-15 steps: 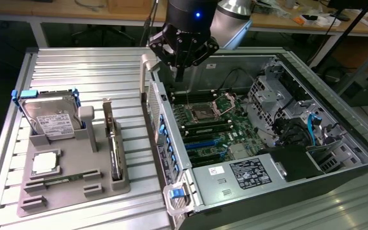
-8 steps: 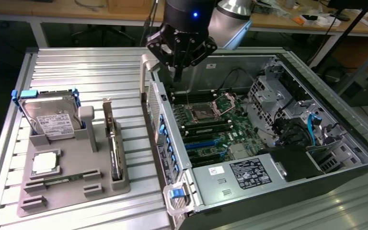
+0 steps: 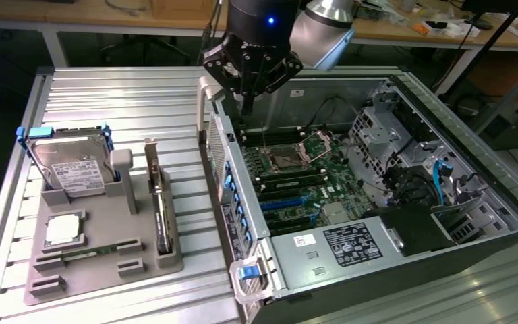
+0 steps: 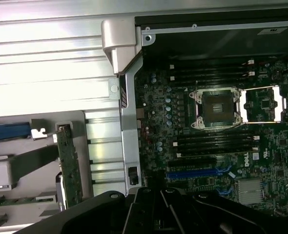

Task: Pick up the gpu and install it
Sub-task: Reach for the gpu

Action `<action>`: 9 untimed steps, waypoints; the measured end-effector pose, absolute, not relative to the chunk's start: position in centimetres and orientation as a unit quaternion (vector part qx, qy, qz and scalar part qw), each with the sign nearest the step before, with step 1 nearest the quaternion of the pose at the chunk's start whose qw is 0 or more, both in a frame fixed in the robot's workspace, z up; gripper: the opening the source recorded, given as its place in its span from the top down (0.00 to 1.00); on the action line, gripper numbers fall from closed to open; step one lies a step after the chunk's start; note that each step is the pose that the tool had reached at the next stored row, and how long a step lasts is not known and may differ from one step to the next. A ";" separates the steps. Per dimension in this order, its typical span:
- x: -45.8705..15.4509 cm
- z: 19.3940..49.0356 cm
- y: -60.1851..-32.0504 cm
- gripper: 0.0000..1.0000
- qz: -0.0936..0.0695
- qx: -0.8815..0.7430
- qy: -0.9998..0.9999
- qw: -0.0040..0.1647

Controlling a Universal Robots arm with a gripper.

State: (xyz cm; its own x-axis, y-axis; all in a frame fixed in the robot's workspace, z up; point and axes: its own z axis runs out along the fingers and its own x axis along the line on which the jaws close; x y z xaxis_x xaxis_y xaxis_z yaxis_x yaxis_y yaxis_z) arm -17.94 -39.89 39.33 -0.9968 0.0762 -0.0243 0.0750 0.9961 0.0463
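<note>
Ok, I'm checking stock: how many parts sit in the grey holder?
4: the hard drive upright at the far end; the processor lying flat nearer; the memory stick nearest the camera; the gpu on edge at the exterior view's right. None looks hidden.

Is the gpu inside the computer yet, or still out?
Still out. The gpu stands on edge in the gray holder beside the computer case. The gripper hangs over the case's edge.

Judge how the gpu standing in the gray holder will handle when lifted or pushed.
The gpu is a thin flat board, so probably stiff and light. It stands on edge in a slot of the gray holder, so a sideways push may tip or jam it. Its exposed components look fragile.
</note>
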 end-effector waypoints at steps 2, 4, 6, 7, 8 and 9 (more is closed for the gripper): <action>-18.1 39.3 -39.9 0.89 0.023 0.038 0.999 0.013; -18.2 39.3 -39.9 0.89 0.023 0.038 0.999 0.013; -18.3 39.3 -39.9 0.89 0.023 0.038 0.999 0.013; -18.4 39.3 -39.9 0.89 0.023 0.038 0.999 0.013; -18.4 39.3 -39.9 0.89 0.023 0.038 0.999 0.013; -18.5 39.3 -39.9 0.89 0.023 0.038 0.999 0.013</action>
